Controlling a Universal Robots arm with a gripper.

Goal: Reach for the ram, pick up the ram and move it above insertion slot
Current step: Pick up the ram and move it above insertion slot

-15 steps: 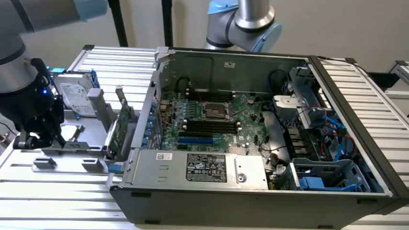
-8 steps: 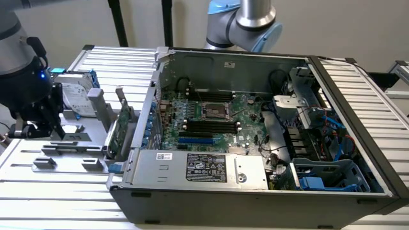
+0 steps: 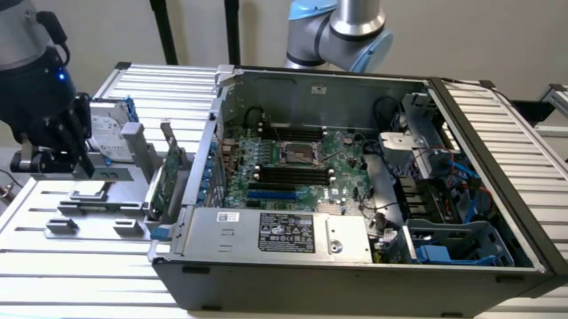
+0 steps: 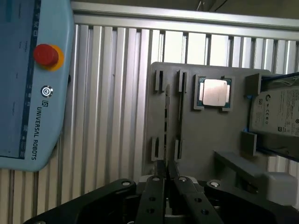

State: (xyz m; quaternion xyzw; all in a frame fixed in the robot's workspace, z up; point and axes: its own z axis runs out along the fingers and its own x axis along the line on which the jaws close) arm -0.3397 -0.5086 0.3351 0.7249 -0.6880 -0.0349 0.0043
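Black tool (image 4: 164,179) above the grey plastic holder plate (image 4: 201,140) on the table.
The thin dark-green ram stick (image 4: 167,109) is held edge-up above the holder's clips, between the tool's clenched fingertips.

The pendant (image 4: 28,84) lying on the tabletop carries the words "UNIVERSAL ROBOTS" along its edge, beside a small round UR logo under its red button (image 4: 46,55). The label (image 3: 286,232) on the power supply in the computer case and the sticker on the hard drive (image 4: 280,112) bear print too small to read.
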